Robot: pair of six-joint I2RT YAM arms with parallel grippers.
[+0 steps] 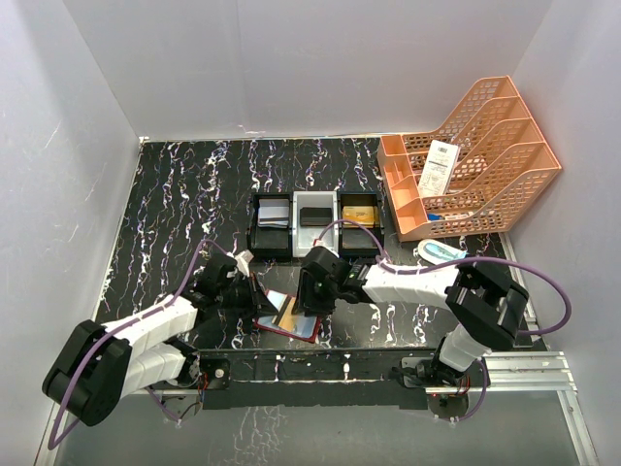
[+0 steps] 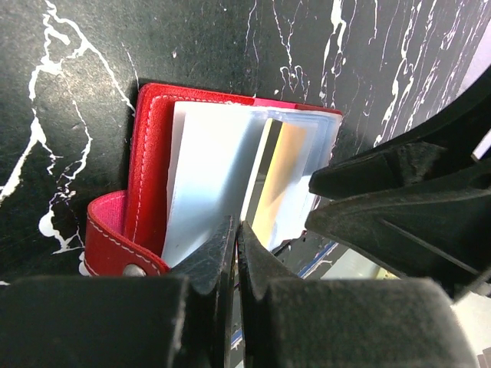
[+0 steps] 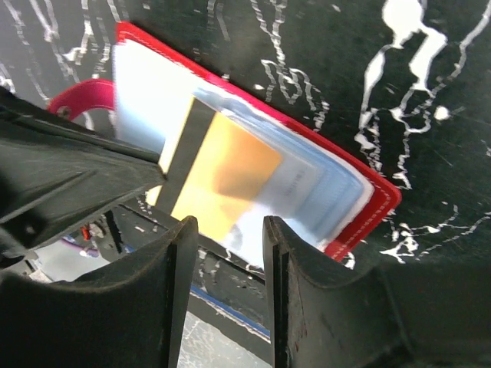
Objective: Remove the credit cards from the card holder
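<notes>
One orange-gold card (image 3: pixel 222 172) sticks partway out of the clear sleeves (image 2: pixel 207 176) of the open red wallet (image 2: pixel 149 153). The wallet lies flat by the middle of the table's (image 1: pixel 175 214) near edge. The left gripper (image 2: pixel 234 239) is closed tight, its tips down on the wallet's near side. Whether they pinch a sleeve or only press on it I cannot tell. The right gripper (image 3: pixel 228 261) stands half parted, the card's loose end just ahead of the gap, clamping nothing that shows.

Risks, as I judge them:
- The card is thin and lies flat, so the right fingers may skate over it or catch a sleeve along with it.
- A tug on a sleeve would drag the whole wallet toward the table's near edge, more so if the left tips slip on the glossy plastic.
- The two grippers sit close together and could knock each other.

Count:
- one wallet
- one card plainly seen; any others in the pale sleeves cannot be counted
- two grippers
- one tray (image 1: pixel 254 223) of three compartments at mid-table, one flat item in each
- one orange file rack (image 1: pixel 485 165) at the far right corner
</notes>
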